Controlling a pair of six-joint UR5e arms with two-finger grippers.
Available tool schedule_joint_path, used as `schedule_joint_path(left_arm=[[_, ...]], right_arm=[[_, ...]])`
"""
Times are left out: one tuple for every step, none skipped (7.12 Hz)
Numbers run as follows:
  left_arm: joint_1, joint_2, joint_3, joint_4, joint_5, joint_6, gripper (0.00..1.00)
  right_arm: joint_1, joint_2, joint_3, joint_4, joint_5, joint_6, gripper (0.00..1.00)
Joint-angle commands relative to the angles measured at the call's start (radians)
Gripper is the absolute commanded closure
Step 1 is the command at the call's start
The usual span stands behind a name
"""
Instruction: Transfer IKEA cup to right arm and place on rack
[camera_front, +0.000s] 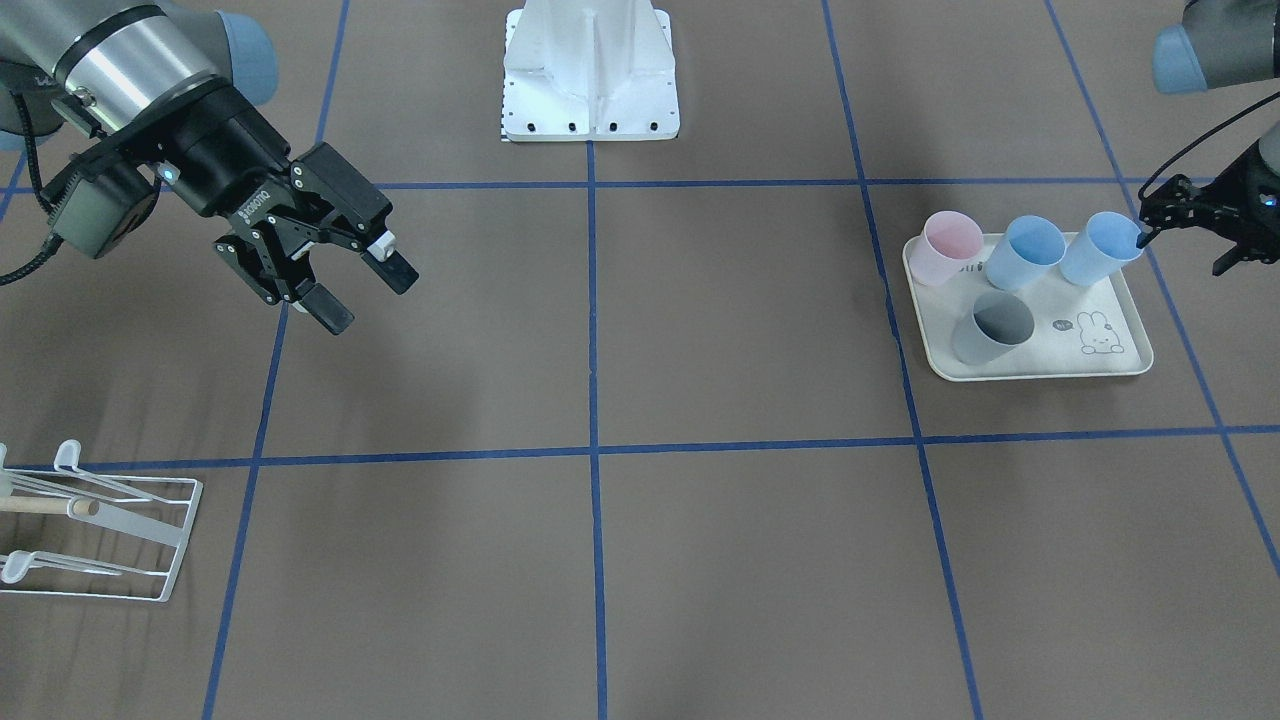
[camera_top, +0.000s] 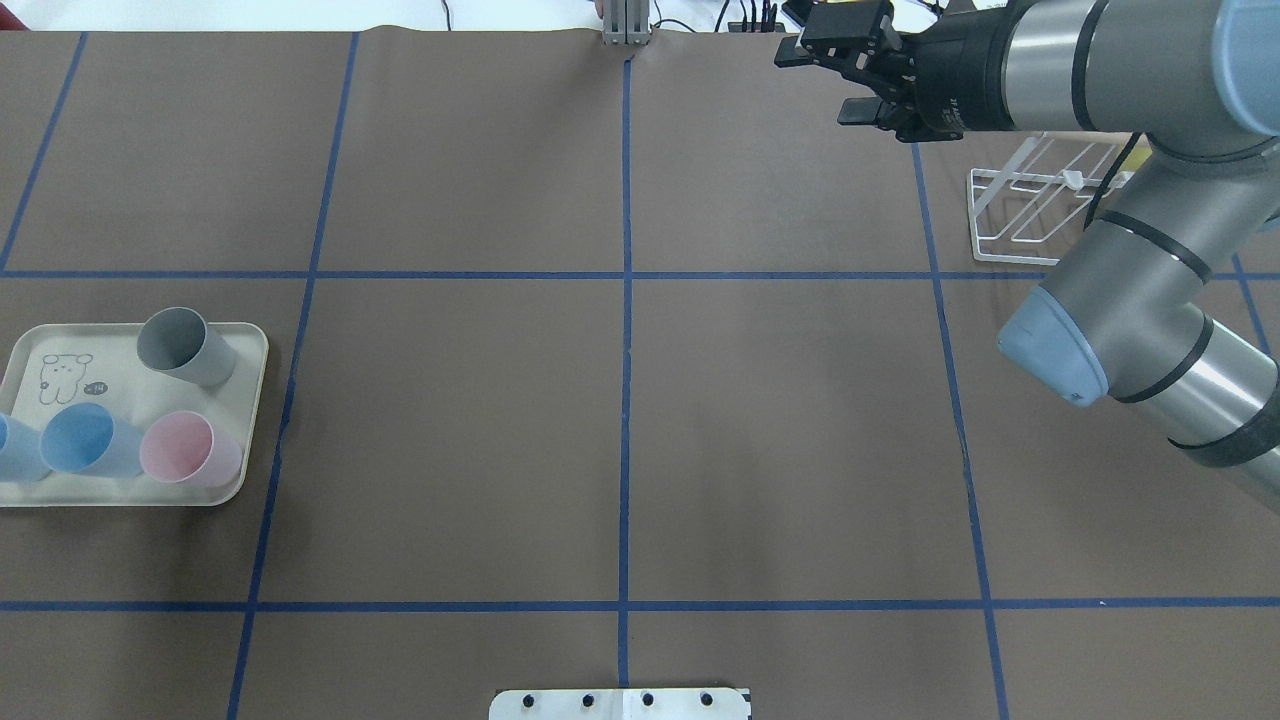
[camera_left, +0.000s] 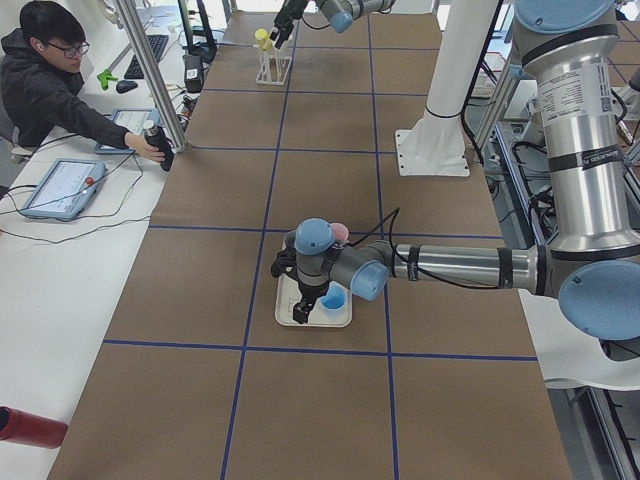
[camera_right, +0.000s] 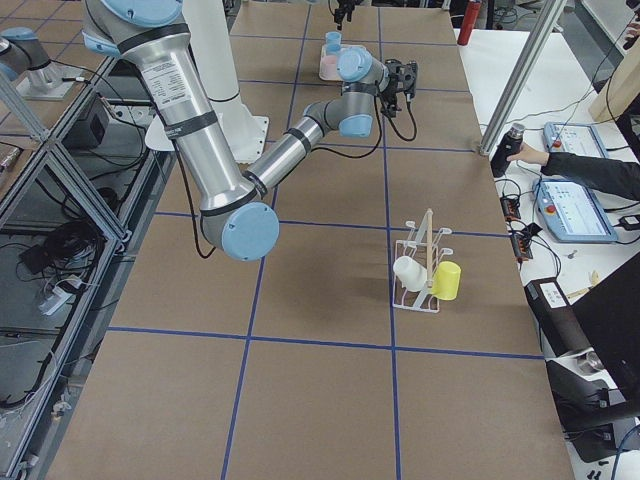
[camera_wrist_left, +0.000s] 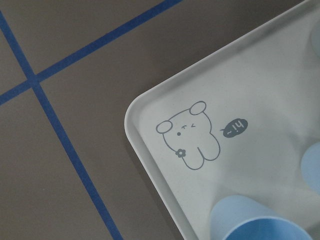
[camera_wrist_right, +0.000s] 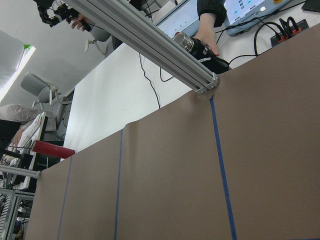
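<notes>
Several cups stand on the cream rabbit-printed tray (camera_front: 1040, 368): a pink cup (camera_front: 950, 248), a blue cup (camera_front: 1033, 252), a pale-blue cup (camera_front: 1098, 250) and a grey cup (camera_front: 990, 328). My left gripper (camera_front: 1185, 255) is open at the tray's corner, with one fingertip at the pale-blue cup's rim and nothing clamped. The left wrist view looks down on the tray (camera_wrist_left: 150, 150) and a blue cup (camera_wrist_left: 260, 222). My right gripper (camera_front: 368, 297) hangs open and empty above the table, a little way from the white wire rack (camera_front: 150, 540). The rack (camera_right: 420, 270) holds a white cup and a yellow cup.
The robot's white base (camera_front: 590, 70) stands at mid-table. A person (camera_left: 50, 80) sits at the side bench, one hand on a dark bottle (camera_left: 160, 150) by the aluminium post. A red bottle (camera_left: 25, 425) lies on the bench.
</notes>
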Motion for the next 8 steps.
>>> schedule_joint_path(left_arm=[[0.037, -0.001, 0.014, 0.001, -0.005, -0.001, 0.00], [0.046, -0.001, 0.017, 0.001, -0.005, 0.002, 0.01], [0.049, -0.001, 0.025, -0.001, -0.005, 0.004, 0.17], [0.049, -0.003, 0.034, -0.001, -0.005, 0.007, 0.46], [0.052, -0.004, 0.036, -0.001, -0.005, 0.009, 0.59], [0.055, -0.006, 0.036, -0.001, -0.007, 0.009, 0.59], [0.058, -0.006, 0.036, -0.001, -0.033, 0.009, 0.59], [0.060, -0.006, 0.036, -0.001, -0.035, 0.009, 0.59]], right_arm=[[0.000, 0.000, -0.003, 0.000, -0.001, 0.000, 0.00], [0.000, -0.002, -0.003, 0.000, 0.000, 0.000, 0.00], [0.000, -0.002, -0.003, 0.000, 0.000, 0.000, 0.00], [0.000, -0.002, -0.001, 0.000, 0.000, 0.000, 0.00], [0.000, -0.002, -0.001, 0.000, 0.000, 0.000, 0.00], [0.000, -0.002, -0.001, 0.000, 0.000, 0.000, 0.00], [0.000, 0.000, -0.001, 0.000, 0.000, 0.000, 0.00], [0.000, -0.002, -0.001, 0.000, 0.000, 0.000, 0.00]])
